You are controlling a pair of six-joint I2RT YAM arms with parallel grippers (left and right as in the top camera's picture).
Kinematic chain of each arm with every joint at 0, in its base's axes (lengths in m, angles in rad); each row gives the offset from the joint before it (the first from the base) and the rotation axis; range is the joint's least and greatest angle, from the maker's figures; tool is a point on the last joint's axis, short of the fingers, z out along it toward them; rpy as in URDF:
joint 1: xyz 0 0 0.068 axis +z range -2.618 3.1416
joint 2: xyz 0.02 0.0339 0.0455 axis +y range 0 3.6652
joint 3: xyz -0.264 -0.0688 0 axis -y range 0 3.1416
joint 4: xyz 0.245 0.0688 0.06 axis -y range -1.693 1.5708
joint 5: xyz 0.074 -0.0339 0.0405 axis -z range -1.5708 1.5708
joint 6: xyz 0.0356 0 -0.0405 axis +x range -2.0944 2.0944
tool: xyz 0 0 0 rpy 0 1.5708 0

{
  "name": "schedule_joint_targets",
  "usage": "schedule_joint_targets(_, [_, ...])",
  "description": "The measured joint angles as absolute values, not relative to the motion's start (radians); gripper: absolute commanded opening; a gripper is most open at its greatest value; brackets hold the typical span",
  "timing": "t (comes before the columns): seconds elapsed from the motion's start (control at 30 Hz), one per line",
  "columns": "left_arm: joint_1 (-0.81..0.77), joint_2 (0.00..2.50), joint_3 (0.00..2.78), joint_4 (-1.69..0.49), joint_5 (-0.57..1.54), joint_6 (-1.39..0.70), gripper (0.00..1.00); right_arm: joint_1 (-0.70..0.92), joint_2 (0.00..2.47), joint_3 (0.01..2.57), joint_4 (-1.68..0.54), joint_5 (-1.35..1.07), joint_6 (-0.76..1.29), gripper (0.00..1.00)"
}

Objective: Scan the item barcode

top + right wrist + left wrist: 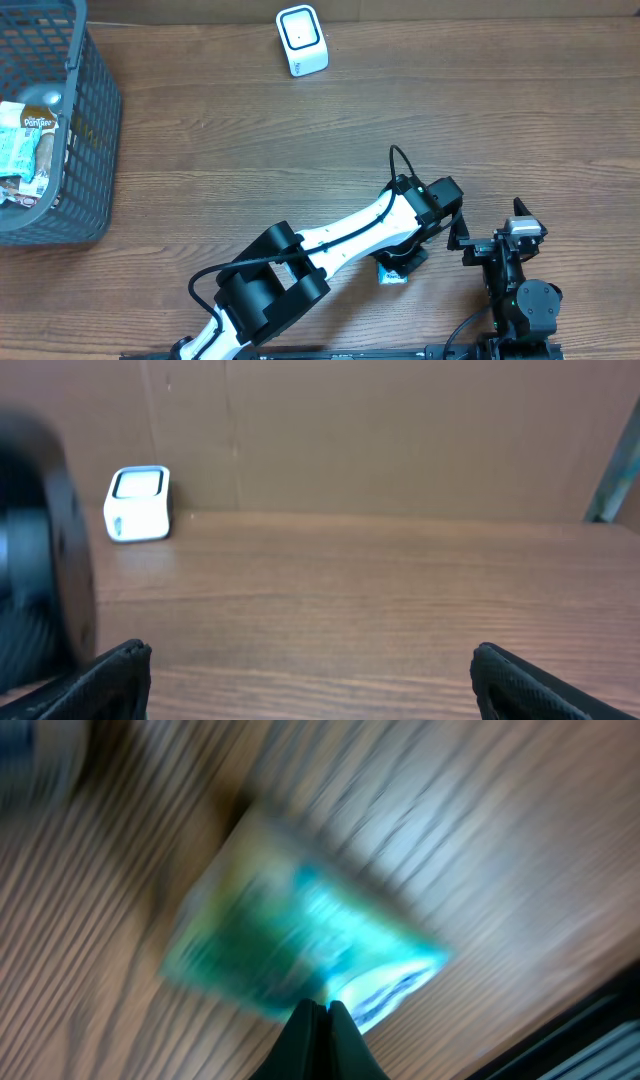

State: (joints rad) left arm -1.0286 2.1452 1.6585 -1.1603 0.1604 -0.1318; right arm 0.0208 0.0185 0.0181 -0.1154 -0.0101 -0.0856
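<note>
The item, a green-teal packet (pixel 392 273), lies on the wooden table near the front edge. In the left wrist view the item (pixel 300 935) is smeared by motion blur. My left gripper (pixel 404 260) is right above it, its jaws pressed fully together with their tips (pixel 322 1008) at the packet's near edge. Whether they pinch that edge I cannot tell. The white barcode scanner (pixel 301 40) stands at the far middle of the table, also seen as the scanner (pixel 138 503) in the right wrist view. My right gripper (pixel 495 240) hovers open and empty at the front right, fingers wide (pixel 310 660).
A dark mesh basket (pixel 85 150) with several packaged goods stands at the left edge. A brown cardboard wall (pixel 380 430) backs the table. The left arm (pixel 340 240) stretches diagonally across the front, close beside the right gripper.
</note>
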Motion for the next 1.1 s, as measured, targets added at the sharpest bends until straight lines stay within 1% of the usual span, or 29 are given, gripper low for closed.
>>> schedule_joint_targets(0.17, [-1.028,2.146,1.655,-1.207,0.1,-0.129,0.04,0.021,0.017,0.018,-0.092,-0.009,-0.079,1.0])
schedule_joint_targets(0.37, [-1.028,2.146,1.656,-1.176,0.137,-0.123,0.04,0.021,0.017,0.018,-0.09,0.001,-0.078,1.0])
schedule_joint_targets(0.8, [-1.046,2.146,1.667,-0.939,0.199,-0.128,0.04,0.02,0.016,0.018,-0.089,0.0,-0.074,1.0])
schedule_joint_targets(1.1, [-1.059,2.146,1.667,-0.966,0.198,-0.08,0.04,0.02,0.016,0.018,-0.102,-0.002,-0.079,1.0])
